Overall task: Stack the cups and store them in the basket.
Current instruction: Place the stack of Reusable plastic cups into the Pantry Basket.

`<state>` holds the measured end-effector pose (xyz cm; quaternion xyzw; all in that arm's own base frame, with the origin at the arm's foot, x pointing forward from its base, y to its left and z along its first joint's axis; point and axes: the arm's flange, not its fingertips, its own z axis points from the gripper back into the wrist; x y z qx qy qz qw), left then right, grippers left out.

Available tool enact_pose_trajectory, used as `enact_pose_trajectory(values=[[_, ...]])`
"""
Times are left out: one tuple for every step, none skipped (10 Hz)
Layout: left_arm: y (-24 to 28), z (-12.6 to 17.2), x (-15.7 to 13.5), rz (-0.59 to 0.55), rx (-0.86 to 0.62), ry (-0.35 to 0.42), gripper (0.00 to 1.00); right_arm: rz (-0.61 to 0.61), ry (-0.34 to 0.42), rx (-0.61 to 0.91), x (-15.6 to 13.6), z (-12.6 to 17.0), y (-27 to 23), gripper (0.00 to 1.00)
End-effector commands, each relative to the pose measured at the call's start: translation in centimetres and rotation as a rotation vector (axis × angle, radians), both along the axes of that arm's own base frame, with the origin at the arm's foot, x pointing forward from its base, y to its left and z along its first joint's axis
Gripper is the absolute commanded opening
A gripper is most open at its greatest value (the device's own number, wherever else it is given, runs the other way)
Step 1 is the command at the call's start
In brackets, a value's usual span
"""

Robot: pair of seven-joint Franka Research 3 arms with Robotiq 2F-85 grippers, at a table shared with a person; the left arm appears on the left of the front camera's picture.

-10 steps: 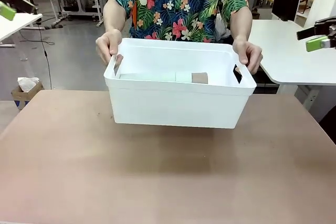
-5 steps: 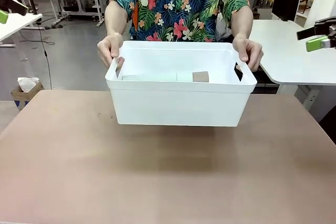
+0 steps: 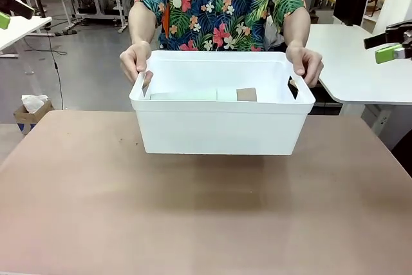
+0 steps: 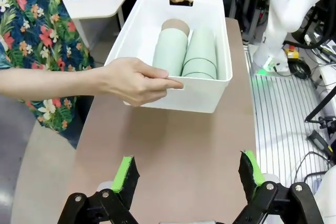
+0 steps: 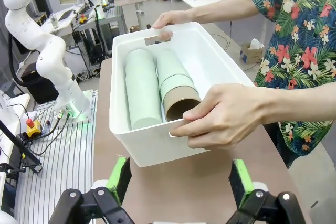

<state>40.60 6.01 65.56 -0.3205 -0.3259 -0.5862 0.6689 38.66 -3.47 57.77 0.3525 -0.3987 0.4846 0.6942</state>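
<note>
The person's two hands (image 3: 135, 61) (image 3: 304, 64) grip the basket (image 3: 219, 127) by its end handles, centre frame in the front view, at the table's (image 3: 193, 223) far edge. Inside it the cups (image 5: 157, 87) lie on their sides in two nested rows (the tan-brown one (image 5: 181, 106) shows its open mouth). The left gripper (image 4: 186, 174) sits at the bottom of its own view, jaws spread wide, grasping nothing. The right gripper (image 5: 178, 179) is likewise released, fingers apart and empty.
</note>
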Motion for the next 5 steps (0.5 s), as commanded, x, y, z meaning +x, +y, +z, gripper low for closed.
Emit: enact_pose_trajectory(values=[[-0.18,0.38,-0.04,0.005,0.002,0.006,1.0,-0.002,-0.008,0.027,0.09,0.42,0.22,1.0],[-0.18,0.38,-0.04,0.005,0.002,0.006,1.0,-0.002,-0.008,0.027,0.09,0.42,0.22,1.0],[-0.18,0.38,-0.04,0.005,0.002,0.006,1.0,-0.002,-0.008,0.027,0.09,0.42,0.22,1.0],[-0.18,0.38,-0.04,0.005,0.002,0.006,1.0,-0.002,-0.008,0.027,0.09,0.42,0.22,1.0],[-0.18,0.38,-0.04,0.005,0.002,0.006,1.0,-0.002,-0.008,0.027,0.09,0.42,0.22,1.0]])
